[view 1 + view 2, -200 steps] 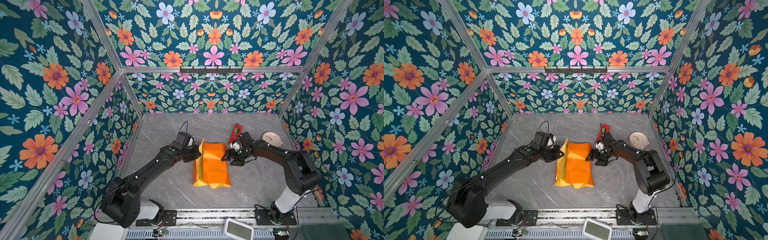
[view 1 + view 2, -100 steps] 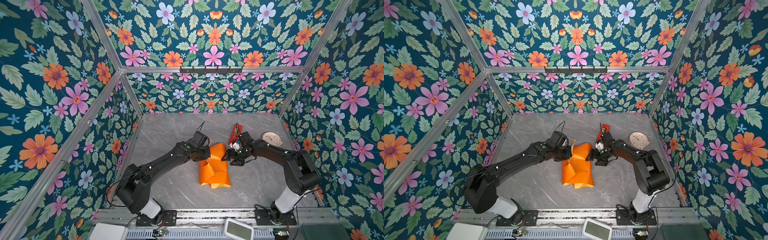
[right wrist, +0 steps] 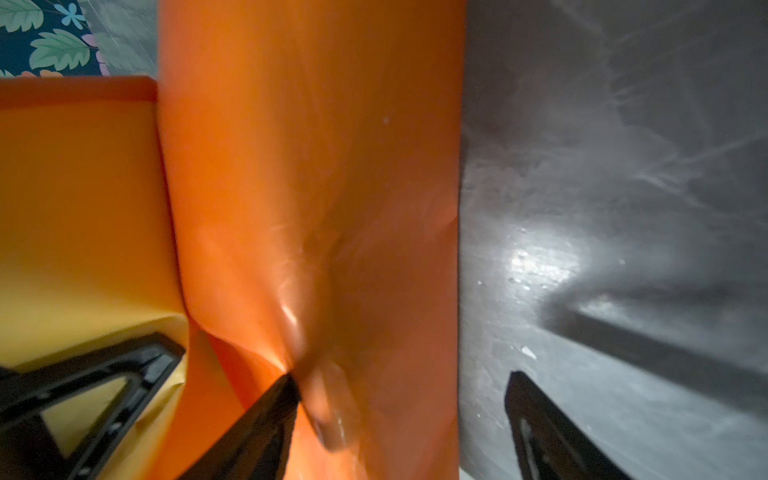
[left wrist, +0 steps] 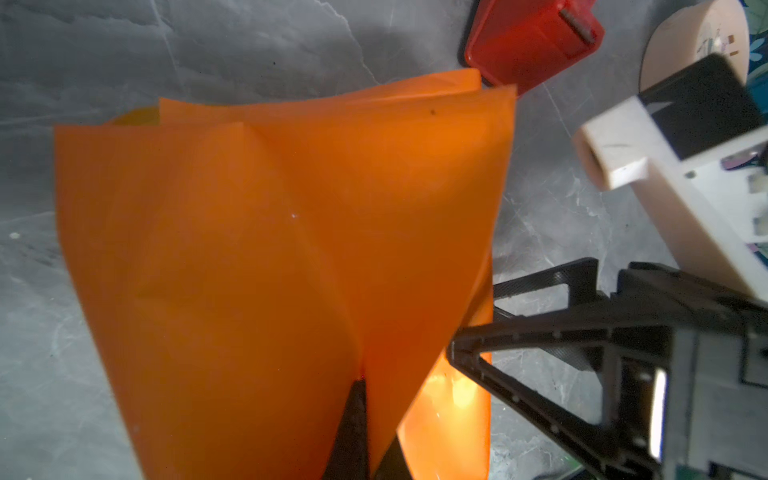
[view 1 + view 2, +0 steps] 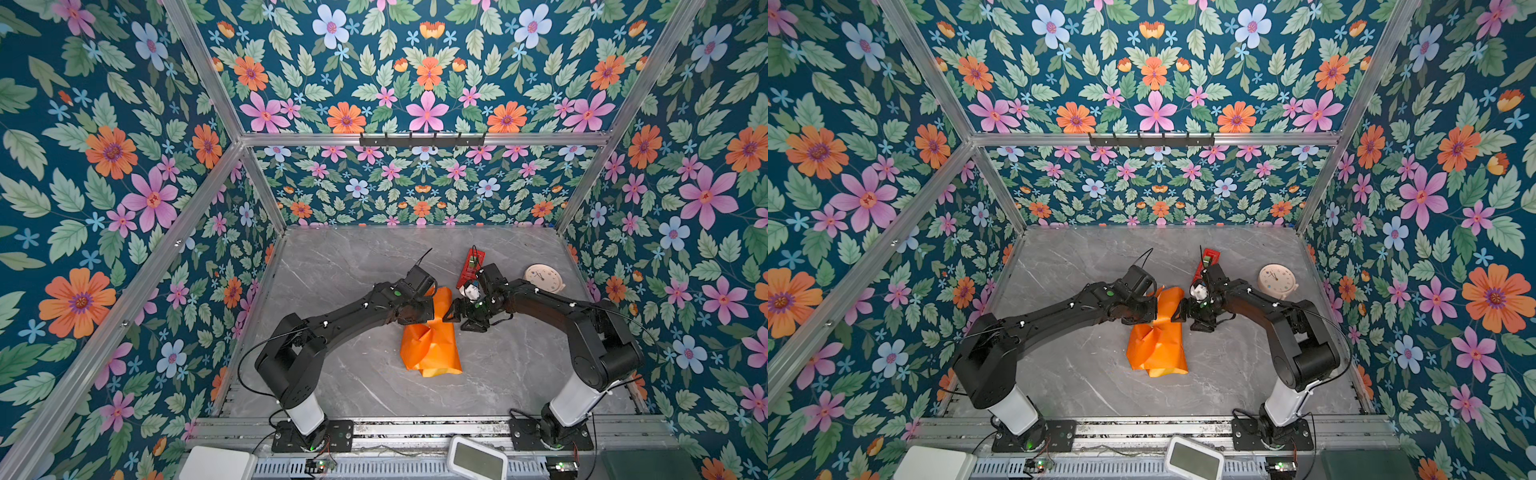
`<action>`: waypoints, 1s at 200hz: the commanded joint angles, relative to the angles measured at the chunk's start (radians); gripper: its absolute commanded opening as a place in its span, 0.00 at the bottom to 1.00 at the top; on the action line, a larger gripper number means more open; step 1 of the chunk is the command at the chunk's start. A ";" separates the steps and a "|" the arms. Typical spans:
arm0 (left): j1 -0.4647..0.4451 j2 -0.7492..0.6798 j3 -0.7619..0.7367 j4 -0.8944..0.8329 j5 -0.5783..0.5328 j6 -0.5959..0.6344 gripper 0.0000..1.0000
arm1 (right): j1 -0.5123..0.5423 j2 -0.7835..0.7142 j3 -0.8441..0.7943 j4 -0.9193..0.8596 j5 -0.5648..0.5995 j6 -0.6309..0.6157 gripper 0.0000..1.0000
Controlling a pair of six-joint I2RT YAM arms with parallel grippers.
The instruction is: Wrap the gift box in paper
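L hand (image 4: 358, 390) pinching orange paper (image 5: 432, 345), R hand (image 3: 401, 382) open at its edge

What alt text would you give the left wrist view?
The left gripper pinches a raised fold of the orange paper over the grey table. The open right gripper stands at the paper's edge, a red tape dispenser beyond.

1. My right gripper (image 3: 401, 376) has its jaws standing wide apart.
2. One finger (image 3: 266, 419) presses its tip into the glossy orange face of the paper (image 3: 311, 166) and dents it. The other hangs over the bare grey table (image 3: 623, 187).
3. The paper's straight edge runs between them.
4. Beside the orange fold a yellower face shows, with a black lattice piece (image 3: 95, 382) in front.
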 commanded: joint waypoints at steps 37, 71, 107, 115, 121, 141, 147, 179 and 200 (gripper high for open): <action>0.000 0.028 0.019 0.097 0.042 -0.013 0.00 | 0.008 0.014 -0.026 -0.106 0.211 0.019 0.79; 0.000 0.015 0.044 0.063 0.016 0.013 0.01 | 0.008 0.013 -0.028 -0.108 0.214 0.020 0.78; 0.002 -0.010 0.039 0.044 0.028 0.015 0.04 | 0.008 0.011 -0.029 -0.109 0.216 0.018 0.78; 0.003 -0.017 0.038 0.032 0.023 0.019 0.04 | 0.008 0.010 -0.029 -0.110 0.217 0.017 0.78; 0.004 -0.024 0.035 0.022 0.014 0.023 0.04 | 0.008 0.011 -0.027 -0.111 0.215 0.017 0.78; 0.014 -0.048 0.013 0.017 0.009 0.035 0.04 | 0.009 0.014 -0.024 -0.112 0.216 0.015 0.78; 0.018 -0.055 0.005 0.023 0.014 0.032 0.04 | 0.008 0.016 -0.022 -0.114 0.216 0.014 0.78; 0.019 -0.075 -0.041 0.138 0.083 0.007 0.04 | 0.008 0.017 -0.022 -0.112 0.216 0.016 0.78; 0.018 -0.047 -0.047 0.178 0.133 -0.010 0.04 | 0.008 0.016 -0.021 -0.113 0.214 0.017 0.78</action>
